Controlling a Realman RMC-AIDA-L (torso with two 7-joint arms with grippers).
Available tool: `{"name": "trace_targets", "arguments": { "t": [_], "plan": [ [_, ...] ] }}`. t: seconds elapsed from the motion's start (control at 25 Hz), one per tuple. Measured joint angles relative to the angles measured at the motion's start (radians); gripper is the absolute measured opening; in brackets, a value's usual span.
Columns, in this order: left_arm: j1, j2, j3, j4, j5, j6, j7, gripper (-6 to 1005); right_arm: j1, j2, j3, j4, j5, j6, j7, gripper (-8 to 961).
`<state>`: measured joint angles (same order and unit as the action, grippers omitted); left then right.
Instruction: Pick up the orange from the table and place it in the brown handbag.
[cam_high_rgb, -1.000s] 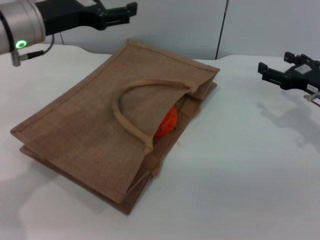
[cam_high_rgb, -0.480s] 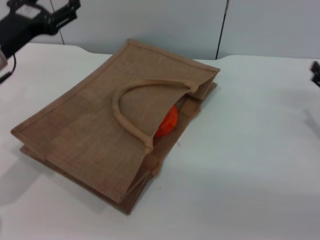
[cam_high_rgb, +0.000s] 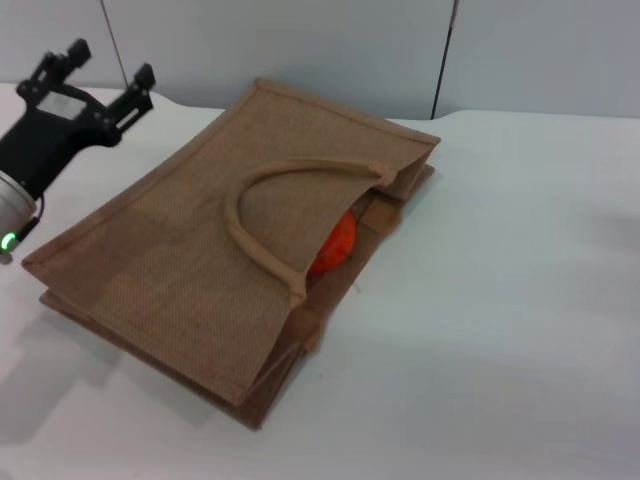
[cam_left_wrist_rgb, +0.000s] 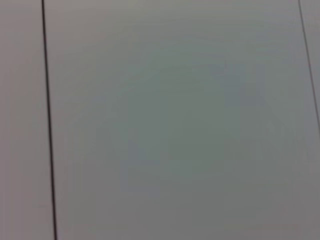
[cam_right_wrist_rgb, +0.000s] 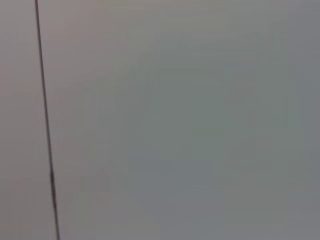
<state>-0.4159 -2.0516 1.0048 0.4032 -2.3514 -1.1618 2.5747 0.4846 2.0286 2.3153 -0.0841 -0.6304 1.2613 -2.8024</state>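
Note:
The brown handbag (cam_high_rgb: 200, 250) lies flat on the white table (cam_high_rgb: 500, 300) in the head view, its mouth facing right. Inside that mouth, under the looped handle (cam_high_rgb: 260, 220), the orange (cam_high_rgb: 335, 243) shows partly, the rest hidden by the bag's upper side. My left gripper (cam_high_rgb: 110, 72) is at the far left, above the table beside the bag's far left edge, fingers spread open and holding nothing. My right gripper is out of view. Both wrist views show only a plain grey wall panel with a dark seam.
A grey wall with a dark vertical seam (cam_high_rgb: 445, 60) stands behind the table. Bare white tabletop spreads to the right of the bag and in front of it.
My left arm has swung down and leftward, from above the bag's far edge to the left side. My right gripper has withdrawn off the right edge. The bag and orange have not moved.

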Motion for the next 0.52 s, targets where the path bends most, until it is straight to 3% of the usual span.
{"name": "trace_targets", "arguments": {
  "t": [0.28,0.52],
  "plan": [
    [-0.065,-0.002,-0.002,-0.145,-0.01,0.005,0.137,857,0.006,0.001,0.009,-0.014,0.0,-0.006,-0.001,894],
    [-0.076,-0.003,-0.004,-0.19,-0.059,0.004,0.197,857,0.006,0.001,0.01,-0.015,0.0,-0.007,-0.001,894]
  ]
}}
